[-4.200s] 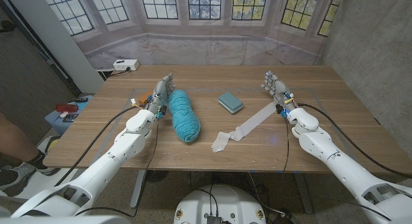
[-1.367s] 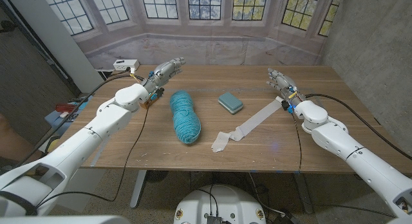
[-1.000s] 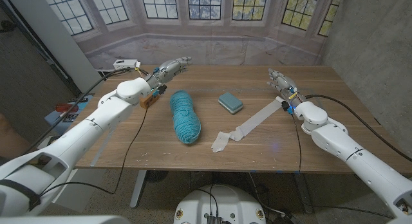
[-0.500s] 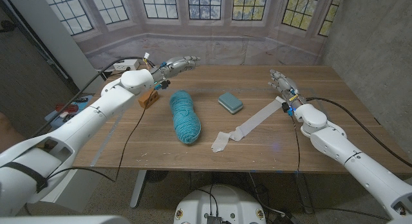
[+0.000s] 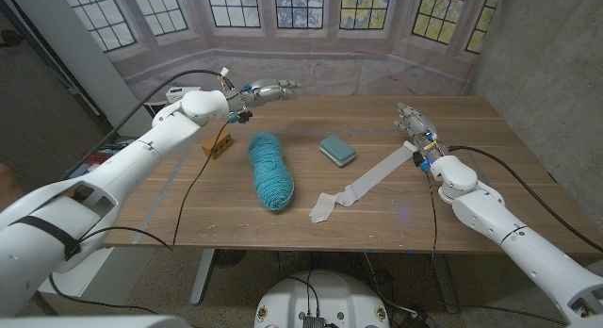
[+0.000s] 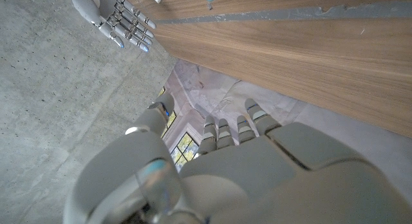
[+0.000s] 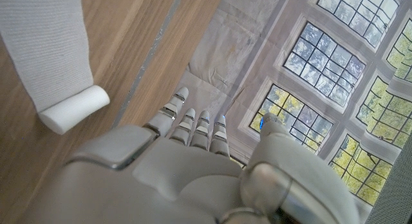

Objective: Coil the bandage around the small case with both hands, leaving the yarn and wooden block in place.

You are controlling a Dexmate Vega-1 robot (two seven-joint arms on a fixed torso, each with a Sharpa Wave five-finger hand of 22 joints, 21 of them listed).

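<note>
One bandage (image 5: 363, 187), one small case (image 5: 336, 150), one yarn (image 5: 269, 170), one wooden block (image 5: 218, 146)

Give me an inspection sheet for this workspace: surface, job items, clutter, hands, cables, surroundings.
Surface: wooden table, no spills seen.
Job items: bandage lies mostly unrolled in a diagonal strip, its rolled end near the right hand; teal case lies apart from it, unwrapped.
Clutter: teal yarn left of centre; wooden block by the left arm.
Hands: left hand raised over the far left edge, fingers extended, holding nothing; right hand beside the bandage roll, fingers apart, holding nothing.
Cables: black cables run along both arms.
Surroundings: window backdrop behind, concrete wall at right, white box off the far left corner.
</note>
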